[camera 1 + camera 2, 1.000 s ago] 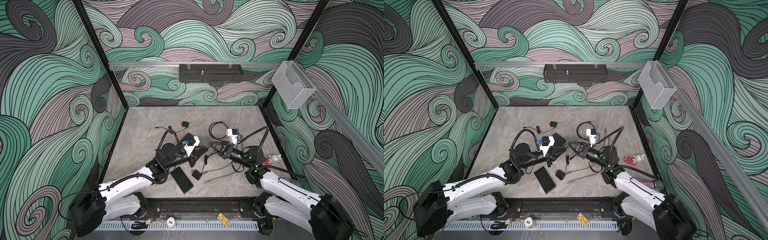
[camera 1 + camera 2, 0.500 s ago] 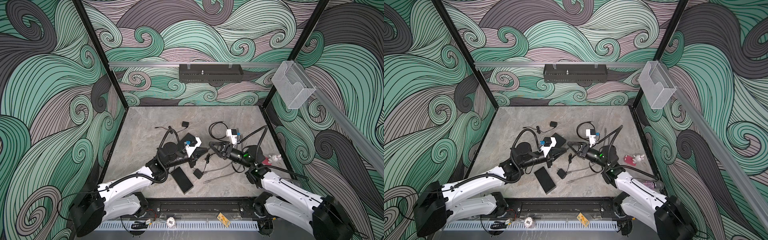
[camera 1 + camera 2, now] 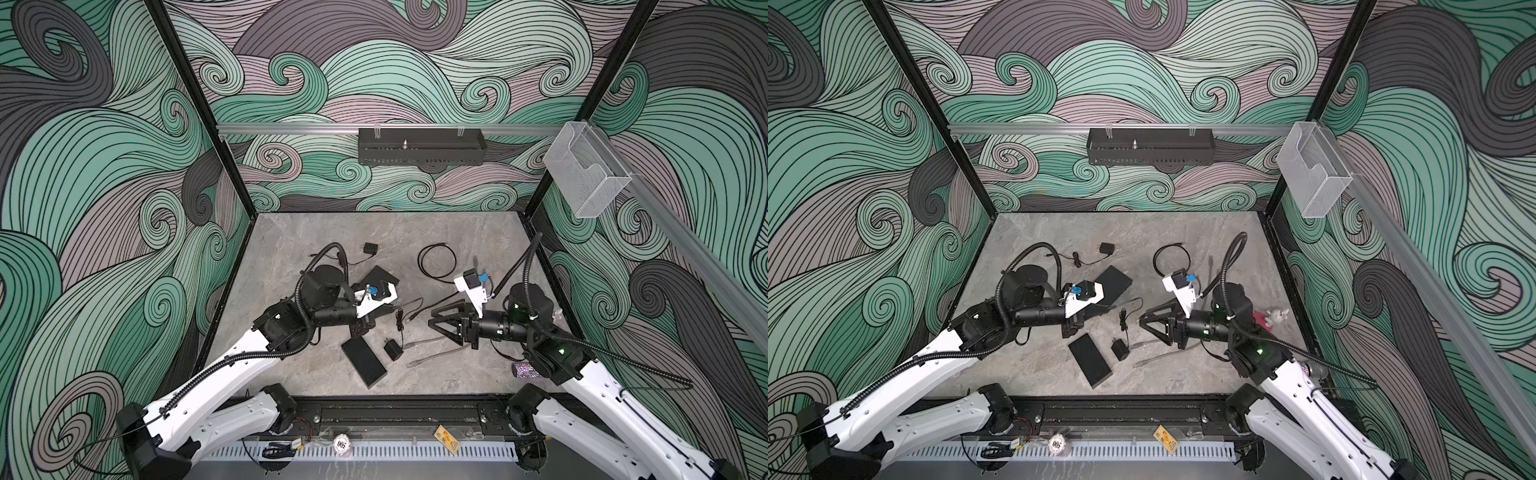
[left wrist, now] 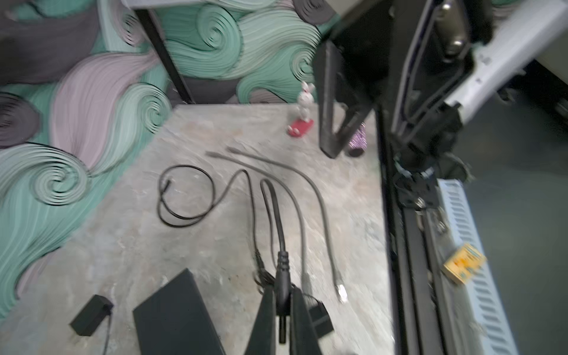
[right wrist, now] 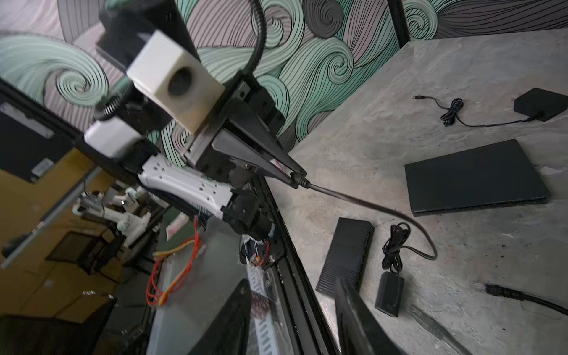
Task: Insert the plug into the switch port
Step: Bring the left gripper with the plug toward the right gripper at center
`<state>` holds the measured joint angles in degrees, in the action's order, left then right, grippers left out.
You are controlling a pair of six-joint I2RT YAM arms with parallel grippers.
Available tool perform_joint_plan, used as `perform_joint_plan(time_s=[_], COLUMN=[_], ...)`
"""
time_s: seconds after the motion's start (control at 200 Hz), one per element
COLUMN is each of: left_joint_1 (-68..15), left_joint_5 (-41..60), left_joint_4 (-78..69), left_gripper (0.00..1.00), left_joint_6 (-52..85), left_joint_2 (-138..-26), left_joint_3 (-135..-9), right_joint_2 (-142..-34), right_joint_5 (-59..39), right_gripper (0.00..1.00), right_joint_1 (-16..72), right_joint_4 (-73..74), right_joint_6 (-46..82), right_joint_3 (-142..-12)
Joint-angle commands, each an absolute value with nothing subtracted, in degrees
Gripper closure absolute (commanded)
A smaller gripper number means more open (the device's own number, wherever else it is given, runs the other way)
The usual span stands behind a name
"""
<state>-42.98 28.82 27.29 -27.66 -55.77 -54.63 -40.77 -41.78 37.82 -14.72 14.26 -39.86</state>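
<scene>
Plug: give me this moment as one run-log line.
left gripper: shut on plug | right gripper: open, empty | plug tip: bare, in no port | insertion: not yet done

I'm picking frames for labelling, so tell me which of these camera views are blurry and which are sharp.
Left wrist view: smeared throughout, though the plug between the left fingers is legible. Right wrist view: mid-scene crisp, the near right fingers soft. Both top views: sharp, evenly lit.
</scene>
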Motion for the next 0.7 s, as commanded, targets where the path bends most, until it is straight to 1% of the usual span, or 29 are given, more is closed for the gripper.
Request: perform_joint_plan(time_s=[0.0,0.055,0.105,0.135,0.19,0.25,0.31,0.365,0.49,0.696], left_joint_1=[-42.8,-42.8,-42.8,-42.8,-42.8,-42.8,-42.8,-42.8,-42.8,-42.8], left_joint_5=[38.5,40.3,42.0,43.2,45.3,46.9,47.7,48.1,48.4,47.7], left_joint_4=[40.1,40.5,42.0,43.1,44.5,45.0,44.1,43.2,42.5,41.2], left_gripper=[1.0,1.0,1.0,1.0,1.0,1.0,1.0,1.0,1.0,1.0], left_joint_6=[-36.4,-37.7,-39.3,-40.2,-41.4,-42.0,-41.7,-41.2,-40.5,-39.4], left_joint_2=[-54.7,-54.2,-54.6,-55.3,-56.4,-56.8,-56.5,-56.0,-55.7,-55.7], left_joint_3=[-56.1,-56.1,-56.7,-57.2,-57.8,-57.8,-57.2,-56.8,-56.7,-56.3], right_joint_2=[-38.9,-40.1,-42.5,-44.1,-46.0,-46.9,-47.3,-48.2,-52.1,-54.2], right_joint_5=[-40.5,-37.1,-36.5,-35.8,-33.7,-31.9,-31.1,-31.2,-31.8,-31.8], right_gripper=[0.56,0.55,0.55,0.57,0.64,0.68,0.72,0.73,0.79,0.79], right_joint_1=[44.2,46.8,48.1,48.9,50.5,51.8,52.4,52.7,53.4,56.1], right_joint_4=[-21.2,-20.9,-21.5,-22.6,-24.0,-23.6,-21.8,-21.1,-23.0,-20.9], right_joint_6=[-9.5,-12.7,-15.9,-18.2,-20.9,-22.5,-22.8,-23.0,-22.3,-19.5], right_joint_3=[-38.1,-38.5,-40.0,-41.3,-43.5,-44.9,-45.2,-45.5,-48.6,-49.3])
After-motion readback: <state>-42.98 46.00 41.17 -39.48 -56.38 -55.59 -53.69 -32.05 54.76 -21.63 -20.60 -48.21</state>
